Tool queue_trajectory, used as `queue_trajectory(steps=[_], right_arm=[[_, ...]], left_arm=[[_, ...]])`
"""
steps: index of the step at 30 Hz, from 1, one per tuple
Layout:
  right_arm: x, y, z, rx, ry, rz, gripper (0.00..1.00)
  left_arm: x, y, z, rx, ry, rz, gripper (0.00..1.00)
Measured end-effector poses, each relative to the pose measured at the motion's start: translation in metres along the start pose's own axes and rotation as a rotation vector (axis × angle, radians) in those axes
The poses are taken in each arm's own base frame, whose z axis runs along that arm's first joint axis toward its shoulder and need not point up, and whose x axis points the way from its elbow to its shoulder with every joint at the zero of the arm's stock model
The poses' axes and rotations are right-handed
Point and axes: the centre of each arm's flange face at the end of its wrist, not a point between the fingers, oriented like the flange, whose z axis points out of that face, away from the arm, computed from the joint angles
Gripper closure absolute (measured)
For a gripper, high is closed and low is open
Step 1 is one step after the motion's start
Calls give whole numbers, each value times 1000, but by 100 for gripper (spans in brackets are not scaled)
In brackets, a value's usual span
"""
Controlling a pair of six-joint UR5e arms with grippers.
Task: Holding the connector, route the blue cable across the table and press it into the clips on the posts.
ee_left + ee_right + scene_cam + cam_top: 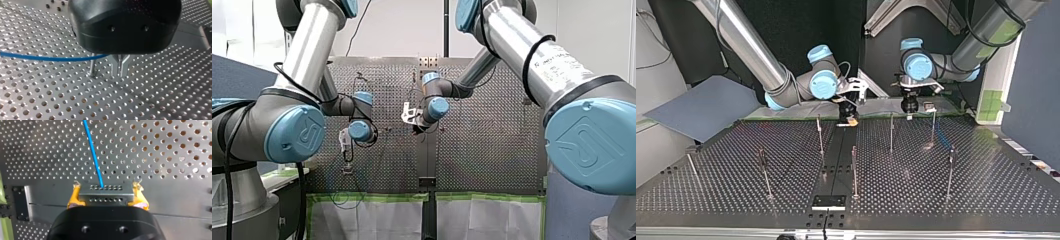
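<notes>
Blue cable [93, 152] runs straight ahead from the grey perforated metal connector [105, 199], over the perforated table [162, 150]. Your right gripper [106, 192] clamps that connector between yellow pads [74, 195]; your left gripper [120, 73] has its metal fingers [115, 67] pressed together.

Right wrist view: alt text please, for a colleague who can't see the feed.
My right gripper is shut on a grey metal connector with two rows of small holes, its yellow pads pressing on either end. A blue cable leaves the connector and runs ahead over the perforated table.

Blue cable [93, 155], grey hole-dotted connector [106, 193], yellow pads [74, 196], silver perforated table [162, 150].
</notes>
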Motion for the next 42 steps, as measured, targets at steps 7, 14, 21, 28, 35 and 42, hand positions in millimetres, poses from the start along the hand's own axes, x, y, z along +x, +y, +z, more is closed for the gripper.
queue_trajectory(steps=[7,14,21,28,35,42], right_arm=[[3,-2,0,9,4,-5,100],[4,-11,0,22,5,-14,100],[7,-12,0,24,9,-16,100],[13,-5,2,13,14,-13,100],[15,1,3,-3,16,-9,100],[18,11,4,-22,18,-5,100]], left_arm=[[-5,-3,6,1,-10,-3,92],[-5,-1,-2,-26,31,24,90],[-15,-3,-9,-38,30,23,87],[-22,-4,-1,-16,-23,-12,87],[-30,-7,8,17,-76,-28,87],[-22,-9,27,39,-55,-24,87]])
